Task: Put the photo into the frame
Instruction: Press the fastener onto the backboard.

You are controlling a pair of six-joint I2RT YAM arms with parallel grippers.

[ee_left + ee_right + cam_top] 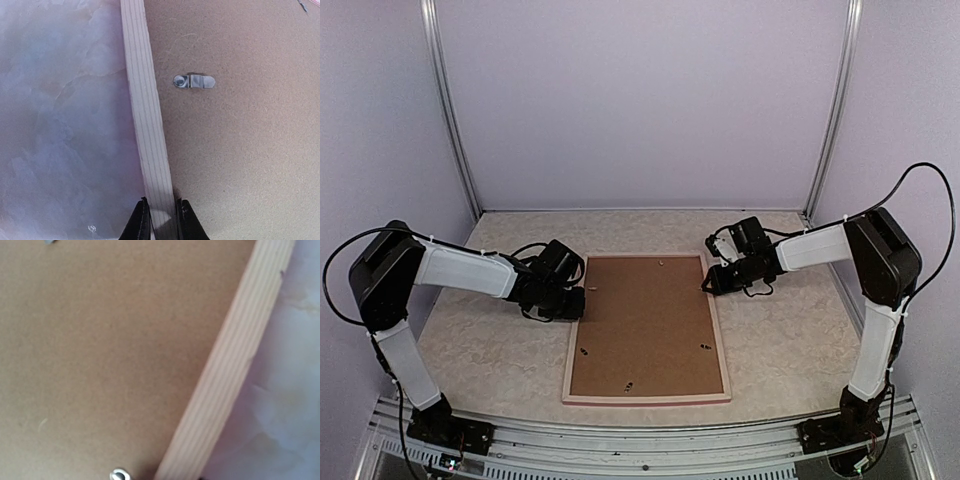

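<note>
While the thin pale-wood rectangular frame (646, 399) lies back-up on the marbled bench (780, 340), brown cardboard board (645, 325) inside, the left end effector (162, 215) pinches its left rail; how wide the right end effector (710, 284) stands is unclear.

Thin rectangular frame (646, 399), pale pinkish wood grain uppermost, so back side up. Lying flat near centre of table (790, 340), long sides running from table's near edge toward its far edge. Filled rail to rail by brown backing board (645, 320).
</note>
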